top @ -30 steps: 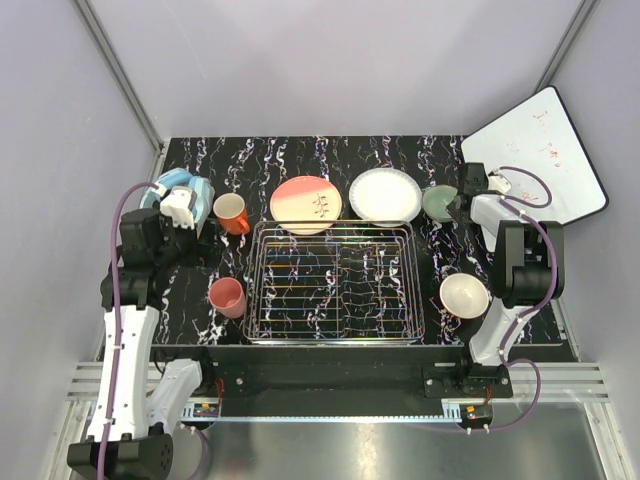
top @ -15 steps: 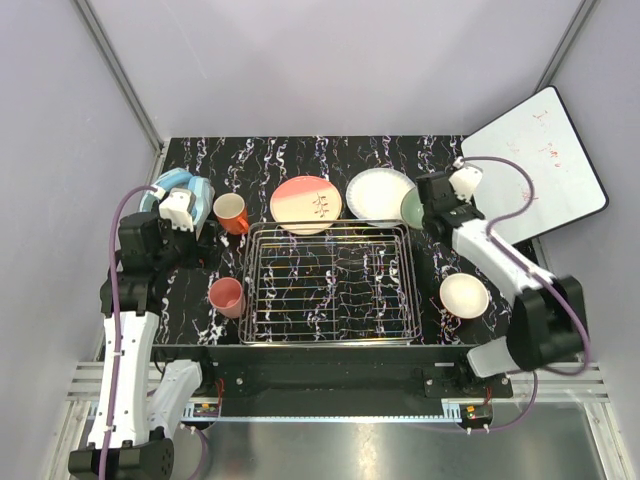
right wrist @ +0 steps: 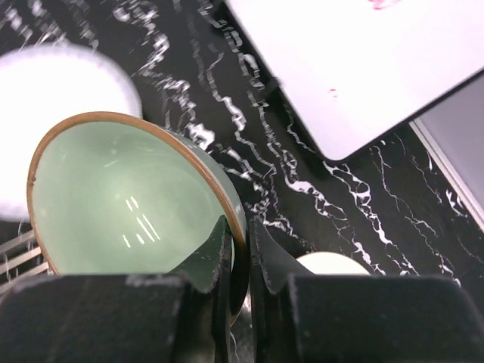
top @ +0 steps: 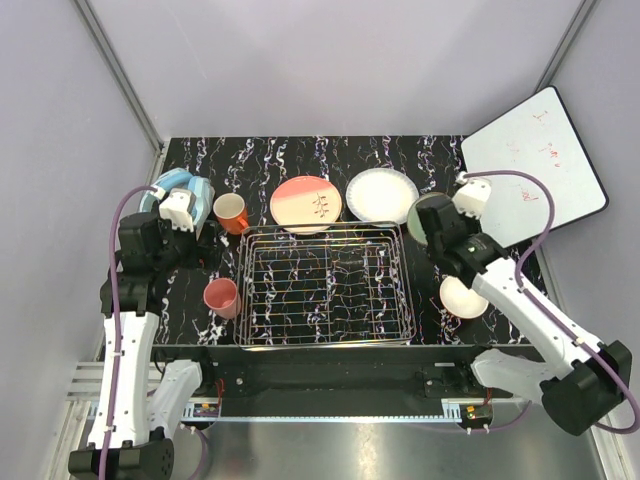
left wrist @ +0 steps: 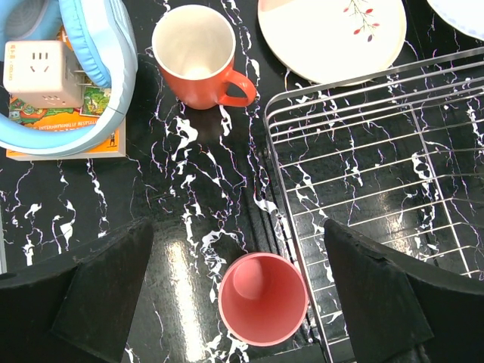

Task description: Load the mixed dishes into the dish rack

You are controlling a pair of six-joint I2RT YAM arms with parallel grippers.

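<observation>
The right jaws are clenched on the rim of the pale green bowl (right wrist: pixel 128 193), one finger inside and one outside. They hold it tilted just off the far right corner of the chrome wire dish rack (top: pixel 325 229), near the white plate (top: pixel 382 195). The left jaws are spread wide above the pink cup (left wrist: pixel 263 299), which stands upright on the bench (left wrist: pixel 204 197) just beside the rack's left side.

Looks like a robot lab cell: plain grey walls (top: pixel 300 60) box in a black marbled table (top: pixel 320 160), the left arm (top: pixel 125 330) and right arm (top: pixel 530 310) trail cables above a metal rail (top: pixel 330 418), and a scribbled whiteboard (top: pixel 530 150) sits beyond the rack (top: pixel 325 285).
</observation>
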